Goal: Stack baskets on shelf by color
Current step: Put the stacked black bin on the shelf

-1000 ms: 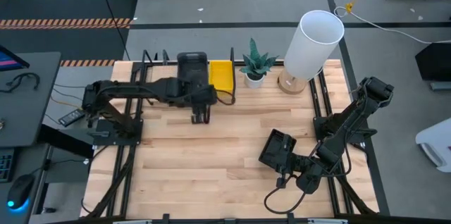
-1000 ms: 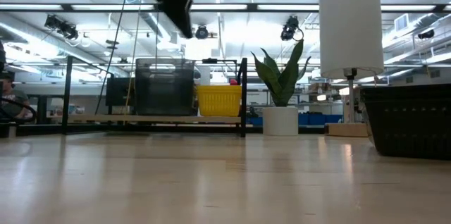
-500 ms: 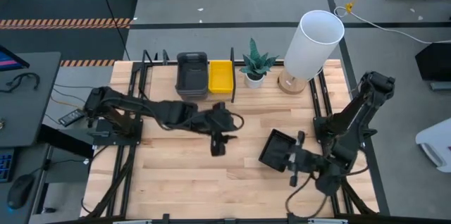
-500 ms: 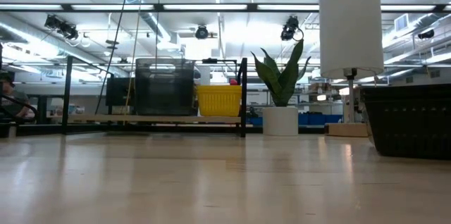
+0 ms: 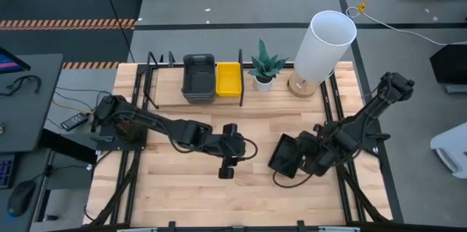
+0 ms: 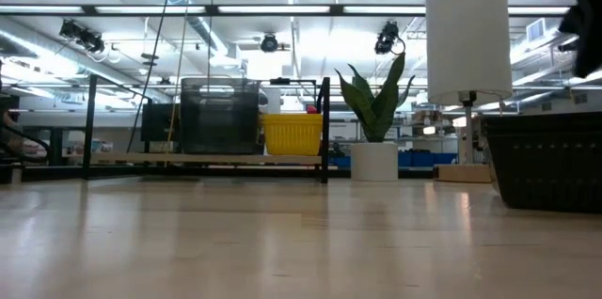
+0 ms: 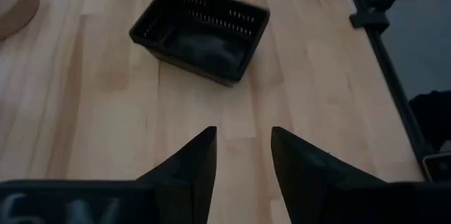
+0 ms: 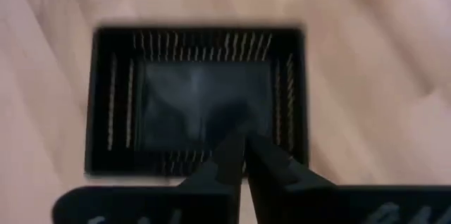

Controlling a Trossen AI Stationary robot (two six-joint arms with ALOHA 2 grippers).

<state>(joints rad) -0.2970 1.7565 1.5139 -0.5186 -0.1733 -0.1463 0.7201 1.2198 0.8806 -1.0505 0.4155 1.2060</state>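
Note:
A black perforated basket (image 5: 283, 155) sits on its base on the wooden tabletop, right of the middle; it also shows in the low view (image 6: 546, 163). My right gripper (image 5: 301, 157) hovers over its right part, fingers shut (image 8: 244, 148), above one wall of the basket (image 8: 197, 97). My left gripper (image 5: 227, 165) hangs open and empty (image 7: 243, 136) above the tabletop left of the basket (image 7: 201, 32). On the shelf (image 5: 168, 95) at the far edge stand stacked grey baskets (image 5: 198, 79) and a yellow basket (image 5: 228, 79).
A white plant pot with a green plant (image 5: 263, 70) and a tall white lamp (image 5: 325, 42) on a round wooden base stand at the far right. Black frame bars (image 5: 332, 108) run along the table's left and right sides.
My left gripper has left the shelf and gone toward the table's near edge and to the right, out over the middle of the tabletop. My right gripper has moved a little to the right and toward the far edge, over the black basket. The basket has stayed in place.

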